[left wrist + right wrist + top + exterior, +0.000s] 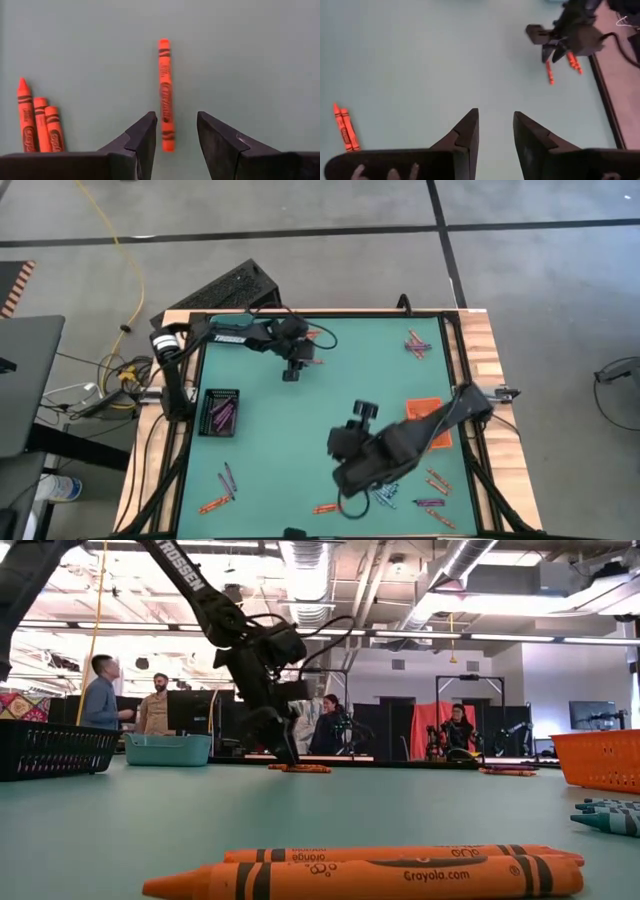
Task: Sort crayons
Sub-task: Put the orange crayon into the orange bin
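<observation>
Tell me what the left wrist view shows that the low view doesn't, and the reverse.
Only the left wrist view: the left pincer open, a single orange crayon lying on the mat between its fingers, and three orange crayons off to one side.

Only the low view: two orange crayons close to the camera, the black tray, teal tray, orange tray, and people behind the table.

Both: the green mat.
</observation>
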Controlling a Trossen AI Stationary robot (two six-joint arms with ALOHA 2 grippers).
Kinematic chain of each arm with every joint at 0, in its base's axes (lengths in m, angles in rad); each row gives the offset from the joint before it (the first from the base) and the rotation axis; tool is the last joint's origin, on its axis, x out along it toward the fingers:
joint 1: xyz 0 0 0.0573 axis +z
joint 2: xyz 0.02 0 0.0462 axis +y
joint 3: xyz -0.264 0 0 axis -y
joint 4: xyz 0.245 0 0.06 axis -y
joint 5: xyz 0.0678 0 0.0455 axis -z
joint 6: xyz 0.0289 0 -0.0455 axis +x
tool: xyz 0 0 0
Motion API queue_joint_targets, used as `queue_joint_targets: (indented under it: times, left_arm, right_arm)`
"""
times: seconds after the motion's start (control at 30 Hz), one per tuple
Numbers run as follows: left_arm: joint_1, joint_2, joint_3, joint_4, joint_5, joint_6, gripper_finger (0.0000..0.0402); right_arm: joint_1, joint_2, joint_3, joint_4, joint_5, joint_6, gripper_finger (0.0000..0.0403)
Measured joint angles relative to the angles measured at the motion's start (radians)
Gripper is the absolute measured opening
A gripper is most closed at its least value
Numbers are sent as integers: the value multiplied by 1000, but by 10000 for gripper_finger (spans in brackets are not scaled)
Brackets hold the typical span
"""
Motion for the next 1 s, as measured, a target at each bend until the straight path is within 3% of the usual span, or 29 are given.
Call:
queue_joint_targets:
  times: [0.27, 0.43, 0.7, 0.9, 1.0]
  left_arm:
    - [4, 14, 6, 11, -20, 3, 132]
    - [14, 18, 6, -36, 9, 0, 124]
    - [18, 70, 12, -43, 25, -12, 85]
    - [16, 75, 29, -49, 17, -35, 19]
    - [17, 77, 39, -54, 17, -41, 9]
  right_arm:
    - [52, 61, -2, 0, 14, 43, 117]
    - [56, 52, -75, -1, 47, 113, 117]
    - [56, 49, -183, 0, 31, 208, 117]
    - [59, 49, -239, -1, 31, 270, 117]
    - [64, 48, -279, -1, 32, 317, 117]
